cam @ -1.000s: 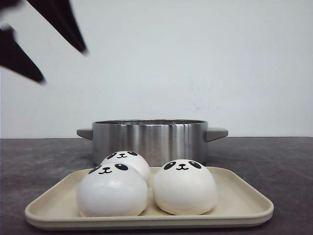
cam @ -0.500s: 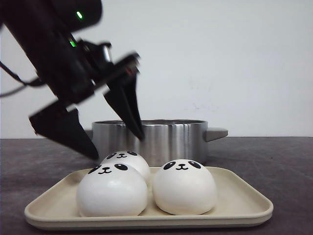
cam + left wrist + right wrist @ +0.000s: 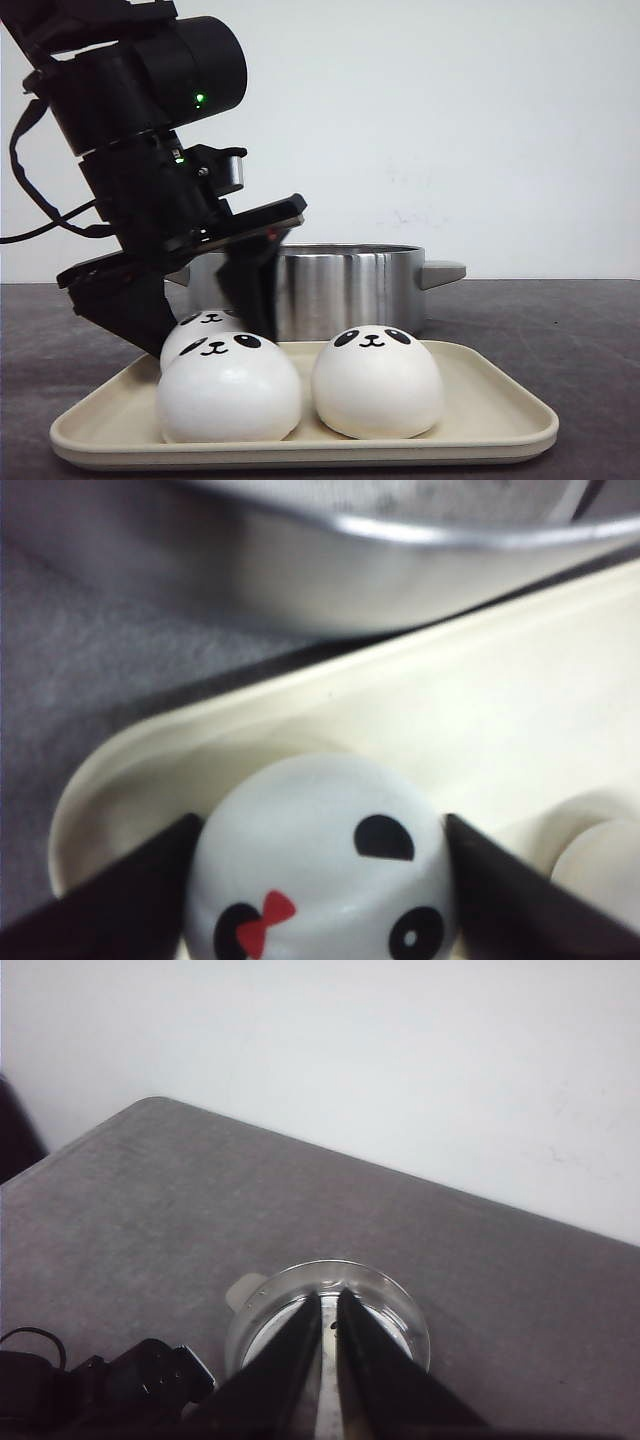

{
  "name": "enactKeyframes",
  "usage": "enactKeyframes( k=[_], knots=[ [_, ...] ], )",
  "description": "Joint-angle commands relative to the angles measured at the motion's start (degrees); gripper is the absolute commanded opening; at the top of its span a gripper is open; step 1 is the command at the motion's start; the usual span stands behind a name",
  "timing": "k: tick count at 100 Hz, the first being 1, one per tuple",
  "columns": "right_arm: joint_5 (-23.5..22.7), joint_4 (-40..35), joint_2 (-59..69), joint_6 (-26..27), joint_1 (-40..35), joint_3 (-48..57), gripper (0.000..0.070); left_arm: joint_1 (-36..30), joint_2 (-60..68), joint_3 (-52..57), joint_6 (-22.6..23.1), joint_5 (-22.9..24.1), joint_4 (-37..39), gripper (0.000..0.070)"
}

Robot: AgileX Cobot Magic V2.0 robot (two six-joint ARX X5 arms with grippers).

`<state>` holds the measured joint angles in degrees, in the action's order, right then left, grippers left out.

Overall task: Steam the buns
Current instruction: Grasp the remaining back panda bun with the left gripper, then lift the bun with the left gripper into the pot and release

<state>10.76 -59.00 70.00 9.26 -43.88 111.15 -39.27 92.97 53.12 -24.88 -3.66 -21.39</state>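
From the front, our left hand (image 3: pixel 203 320) is down on the back-left bun (image 3: pixel 198 329), its two dark fingers spread wide on either side of it; the other two buns (image 3: pixel 229 389) sit in front on the beige tray (image 3: pixel 500 420), with the steel pot (image 3: pixel 320 285) just behind on the table (image 3: pixel 560 320). In the left wrist view the bun (image 3: pixel 322 865) sits squarely between the fingers (image 3: pixel 125 905), which look to be touching or nearly touching its sides, so we'd close gently: it looks soft and would probably dent under a hard squeeze. Then lift straight up so we don't nudge the neighbour (image 3: pixel 600 865). In the right wrist view our right hand (image 3: pixel 328 1310) hangs high above the pot (image 3: pixel 328 1310), fingers nearly together, holding nothing, well out of the way.
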Motion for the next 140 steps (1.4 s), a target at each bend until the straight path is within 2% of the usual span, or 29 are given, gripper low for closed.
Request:
enactKeyframes(
  k=[1, 4, 27, 43, 53, 60, 71, 87, 108, 133, 140],
  knots=[
    [0.26, 0.42, 0.61, 0.83, -0.57, 1.05, 0.0017, -0.55, 1.38, 0.79, -0.26, 0.11, -1.40, 0.0094],
    [0.28, 0.42, 0.61, 0.85, -0.57, 1.05, 0.0017, -0.55, 1.38, 0.79, -0.22, 0.09, -1.90, 0.0000],
    [0.28, 0.39, 0.70, 0.81, -0.57, 1.05, 0.0017, -0.57, -0.20, 1.18, 2.12, -0.81, -4.59, 0.0008],
    [0.26, 0.22, 0.70, 0.81, -0.57, 1.05, 0.0017, -1.73, -8.15, 2.75, 3.63, -0.52, -4.24, 0.0008],
    [0.20, 0.17, 0.70, 0.76, -0.57, 1.05, 0.0017, -2.56, -14.08, 4.90, 6.05, 2.69, -4.04, 0.0008],
    [0.20, 0.24, 0.70, 0.55, -0.57, 1.05, 0.0017, -2.71, -16.81, 6.82, 6.12, 5.38, -2.91, 0.0009],
    [0.20, 0.35, 0.72, 0.55, -0.57, 1.05, 0.0017, -1.40, -17.64, 11.47, 6.36, 6.91, -2.16, 0.0009],
    [0.20, 0.70, 0.72, 0.09, -0.57, 1.03, 0.0017, 1.99, -12.39, 20.33, 8.39, 6.88, -2.34, 0.0009],
    [0.20, 0.66, 0.72, -1.09, -0.57, 1.03, 0.0017, 6.43, -0.87, 29.77, 8.41, 6.84, -3.50, 0.0009],
    [-0.04, 0.20, 0.72, -1.14, -0.57, 1.03, 0.0017, 9.57, 10.73, 32.22, 8.41, 6.93, -1.88, 0.0011],
    [-0.04, 0.02, 0.72, -1.14, -0.57, 1.03, 0.0017, 10.03, 13.44, 32.22, 8.39, 6.91, -0.96, 0.0031]
  ],
)
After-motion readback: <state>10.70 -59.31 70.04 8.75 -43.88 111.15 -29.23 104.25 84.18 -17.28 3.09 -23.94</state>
